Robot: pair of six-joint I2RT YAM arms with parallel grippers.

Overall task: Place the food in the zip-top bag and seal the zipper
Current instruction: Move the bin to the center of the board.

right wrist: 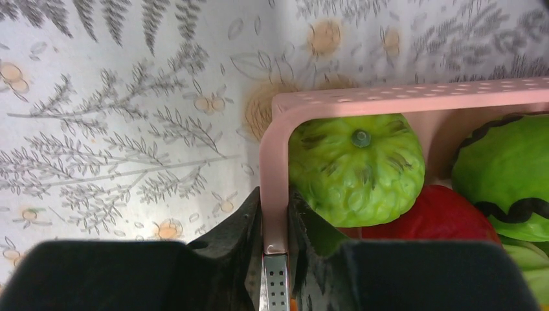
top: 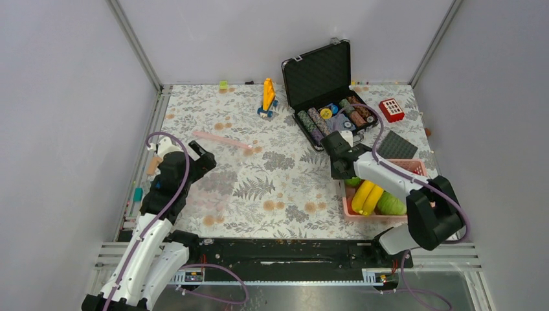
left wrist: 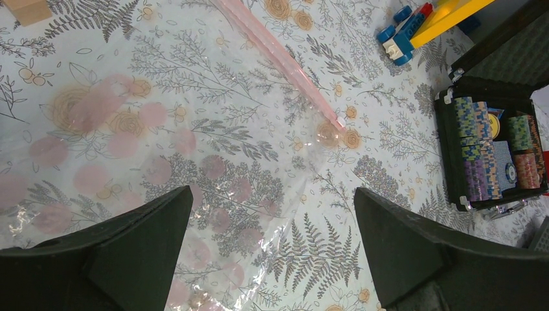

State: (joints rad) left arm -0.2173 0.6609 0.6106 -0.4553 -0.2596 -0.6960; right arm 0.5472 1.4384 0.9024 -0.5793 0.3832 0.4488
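The clear zip-top bag (top: 217, 188) lies flat on the flowered cloth at the left, its pink zipper (top: 223, 140) along the far edge. My left gripper (top: 204, 158) is open and empty above it; the left wrist view shows the bag (left wrist: 194, 175) and zipper (left wrist: 278, 61) beyond my left gripper (left wrist: 272, 194). The food sits in the pink basket (top: 372, 219): yellow bananas (top: 366, 197) and a green piece (top: 391, 204). My right gripper (right wrist: 274, 201) is shut on the basket's left wall (right wrist: 273, 155), next to a bumpy green fruit (right wrist: 356, 165), a red piece (right wrist: 440, 217) and a striped green piece (right wrist: 505, 168).
An open black case of poker chips (top: 330, 116) stands at the back right, and it shows in the left wrist view (left wrist: 492, 149). A yellow-and-blue block toy (top: 268, 97), a red block (top: 391, 109) and a dark baseplate (top: 396, 146) lie nearby. Small blocks (top: 153, 166) lie at the left edge.
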